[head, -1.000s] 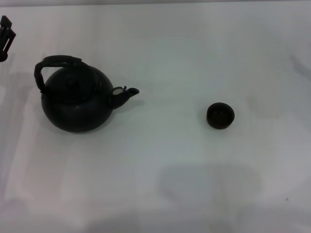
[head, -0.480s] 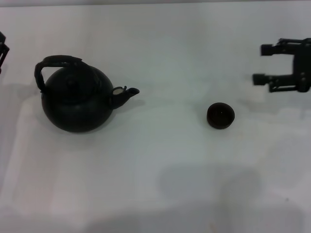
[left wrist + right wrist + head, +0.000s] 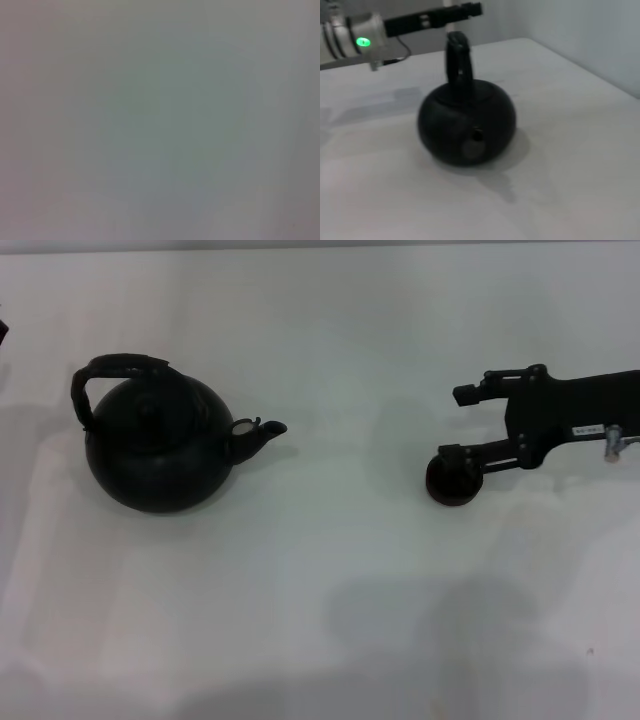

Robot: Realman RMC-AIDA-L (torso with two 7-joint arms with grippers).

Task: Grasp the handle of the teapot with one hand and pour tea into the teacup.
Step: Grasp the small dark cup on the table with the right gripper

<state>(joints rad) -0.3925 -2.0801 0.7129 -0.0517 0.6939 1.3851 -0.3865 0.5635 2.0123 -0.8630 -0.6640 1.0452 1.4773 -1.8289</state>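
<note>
The matte black teapot [image 3: 155, 450] stands on the left of the white table, its spout [image 3: 262, 429] pointing right toward the teacup. Its arched handle [image 3: 118, 366] rises over the lid. In the right wrist view the teapot [image 3: 467, 125] faces me spout first, with the handle [image 3: 457, 57] upright. The small dark teacup [image 3: 457, 488] sits to the right. My right gripper [image 3: 458, 425] reaches in from the right, open, with its lower finger [image 3: 452, 455] overlapping the cup's rim; I cannot tell if they touch. My left gripper [image 3: 469, 9] hovers to the left of the teapot.
The white table [image 3: 330, 580] stretches wide between teapot and cup and toward the front edge. The left arm's wrist shows a green light [image 3: 363, 42]. The left wrist view shows only a plain grey surface.
My right gripper has come in from the right edge and moved left and down to the teacup. The left gripper has slid out past the head view's left edge. Teapot and cup stay put.
</note>
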